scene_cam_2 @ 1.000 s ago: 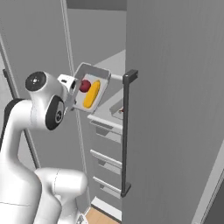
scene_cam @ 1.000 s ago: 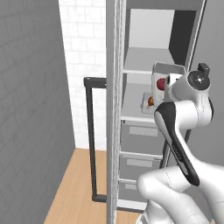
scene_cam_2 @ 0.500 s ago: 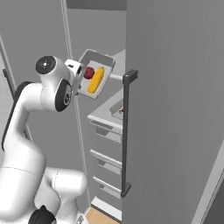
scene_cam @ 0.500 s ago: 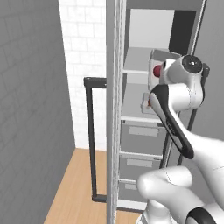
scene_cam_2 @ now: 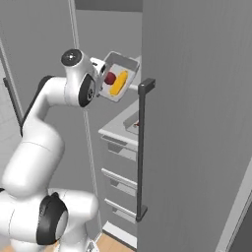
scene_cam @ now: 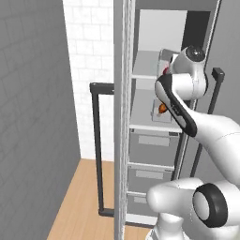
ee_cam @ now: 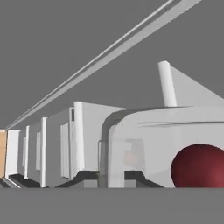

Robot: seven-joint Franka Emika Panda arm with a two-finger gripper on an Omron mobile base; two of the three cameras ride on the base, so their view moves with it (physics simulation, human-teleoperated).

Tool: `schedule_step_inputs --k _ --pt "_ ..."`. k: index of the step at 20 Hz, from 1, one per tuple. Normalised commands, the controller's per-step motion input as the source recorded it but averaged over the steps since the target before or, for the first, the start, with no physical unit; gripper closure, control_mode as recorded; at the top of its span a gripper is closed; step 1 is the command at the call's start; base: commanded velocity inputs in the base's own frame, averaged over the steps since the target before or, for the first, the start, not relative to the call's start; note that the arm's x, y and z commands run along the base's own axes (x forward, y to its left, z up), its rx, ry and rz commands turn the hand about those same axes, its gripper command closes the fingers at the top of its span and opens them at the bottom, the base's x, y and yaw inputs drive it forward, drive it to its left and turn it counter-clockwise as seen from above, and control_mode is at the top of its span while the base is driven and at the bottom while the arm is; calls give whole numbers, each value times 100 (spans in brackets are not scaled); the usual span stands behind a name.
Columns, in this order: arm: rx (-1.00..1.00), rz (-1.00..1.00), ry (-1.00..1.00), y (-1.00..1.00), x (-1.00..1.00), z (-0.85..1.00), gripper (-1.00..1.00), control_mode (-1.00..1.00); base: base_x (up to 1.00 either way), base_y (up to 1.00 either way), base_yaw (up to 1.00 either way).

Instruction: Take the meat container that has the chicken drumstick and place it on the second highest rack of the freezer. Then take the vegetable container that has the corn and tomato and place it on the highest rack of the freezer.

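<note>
I hold the vegetable container clamped by its rim in the gripper, with the tomato and corn inside. The container is tilted, level with the highest rack and at its front edge. The rack lies straight ahead of the fingers, deeper inside the freezer.

no readable text, labels or signs
</note>
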Motion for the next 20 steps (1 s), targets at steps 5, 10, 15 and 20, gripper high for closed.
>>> schedule_step_inputs --k 5,10,15,20 --pt "0 -2 7 -17 68 8 100 -100 0 0 0" --pt "0 0 3 -17 54 10 100 -100 0 0 0" --pt "0 0 8 -23 51 6 100 -100 0 0 0" --pt "0 0 8 -36 46 0 100 -100 0 0 0"
